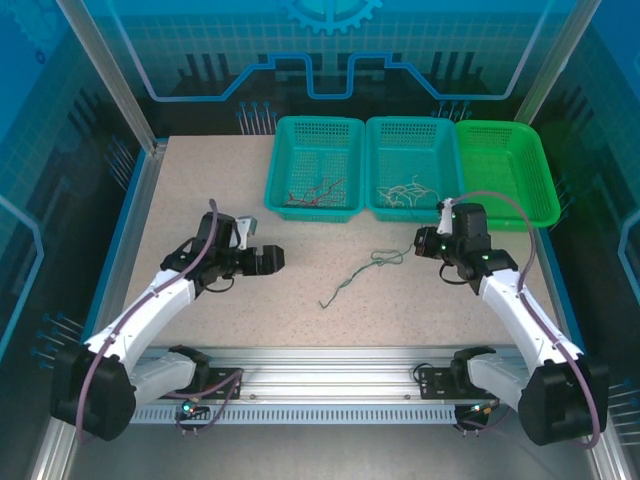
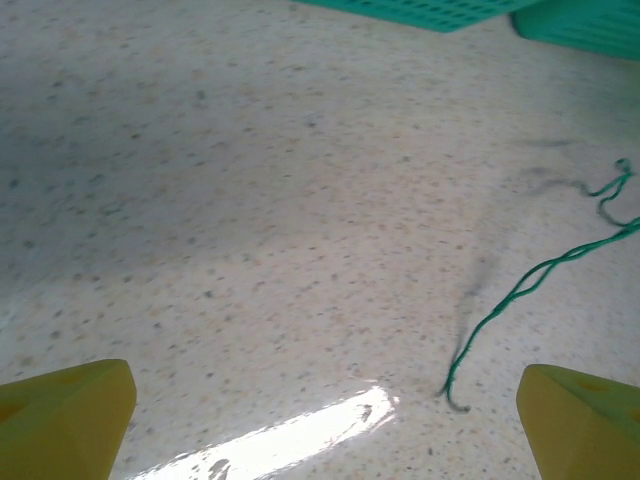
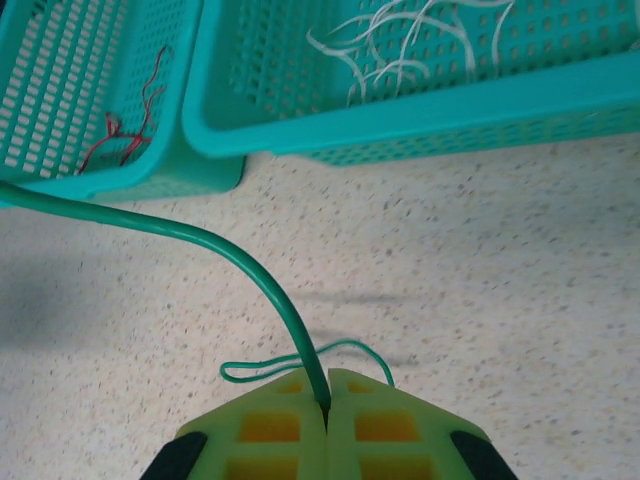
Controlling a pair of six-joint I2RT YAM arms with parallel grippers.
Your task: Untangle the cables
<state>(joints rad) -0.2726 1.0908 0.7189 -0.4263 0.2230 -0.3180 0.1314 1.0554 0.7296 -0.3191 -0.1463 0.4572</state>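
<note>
Green wire (image 1: 345, 286) partly lifted off table (image 1: 200, 190) between arms, long axis slanting from far right to near left. Far end pinched in clamped right gripper (image 1: 420, 243); loose near end just right of left gripper (image 1: 275, 260), spread wide, empty, nearer that end. Red wires (image 1: 315, 192), whitish wires (image 1: 405, 190) in baskets (image 1: 283, 160).

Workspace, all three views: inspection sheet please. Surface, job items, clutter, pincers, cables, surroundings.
Surface: speckled table, bare apart from one wire.
Job's things: green wire trailing on table; red wires in left teal basket; whitish wires in middle teal basket; bright green basket, nothing seen inside.
Clutter: nothing seen.
Grippers: left pincer open, low over table, holding nothing; right pincer shut on green wire's end.
Cables: purple-grey arm cables, apart from the wires.
Surroundings: blue panels, metal frame, rail at near edge.
</note>
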